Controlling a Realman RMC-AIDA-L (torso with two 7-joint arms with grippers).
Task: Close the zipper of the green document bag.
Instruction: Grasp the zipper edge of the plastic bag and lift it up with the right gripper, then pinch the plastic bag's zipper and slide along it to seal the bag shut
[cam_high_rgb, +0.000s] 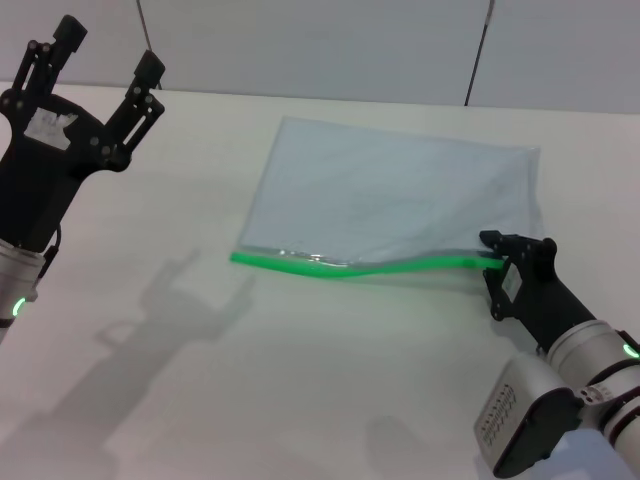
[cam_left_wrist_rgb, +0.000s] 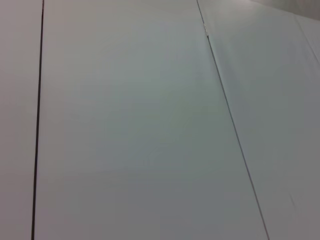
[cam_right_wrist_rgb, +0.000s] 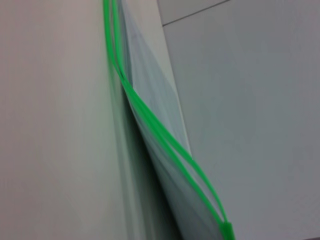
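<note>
Bright even light, soft arm shadows on table, right wrist view blurred

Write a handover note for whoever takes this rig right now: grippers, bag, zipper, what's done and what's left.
Left gripper: open, raised clear of the table at the robot's left, idle.
Right gripper: at the right end of the zipper, apparently at the slider.
Green document bag: flat on the table, green edge toward the robot.
Done: slider end reached.
Left: right wrist view shows the two zipper tracks apart, so the whole run needs closing.
</note>
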